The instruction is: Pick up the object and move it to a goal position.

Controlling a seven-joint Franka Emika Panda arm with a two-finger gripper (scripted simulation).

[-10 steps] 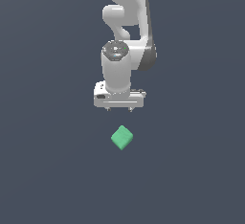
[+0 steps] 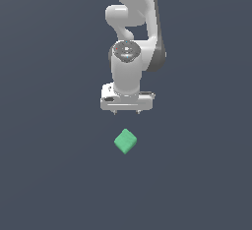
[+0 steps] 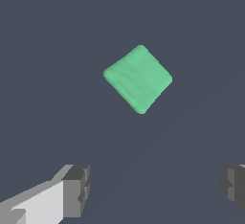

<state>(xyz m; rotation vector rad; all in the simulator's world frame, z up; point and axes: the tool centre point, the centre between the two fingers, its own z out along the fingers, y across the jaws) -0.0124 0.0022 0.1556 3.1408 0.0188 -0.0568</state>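
Observation:
The mint-green cube (image 2: 125, 141) lies on the dark grey surface, turned so a corner points toward the arm. It also shows in the wrist view (image 3: 138, 78), unheld and fully visible. My white gripper (image 2: 127, 112) hangs from the arm above the surface, short of the cube and apart from it. Its jaws stand wide apart, with both grey fingertips (image 3: 76, 191) showing in the wrist view and nothing between them.
The plain dark grey surface (image 2: 49, 175) stretches all around the cube and the arm. No other objects or edges show in either view.
The gripper has shifted slightly to the right in the exterior view. The cube has not moved.

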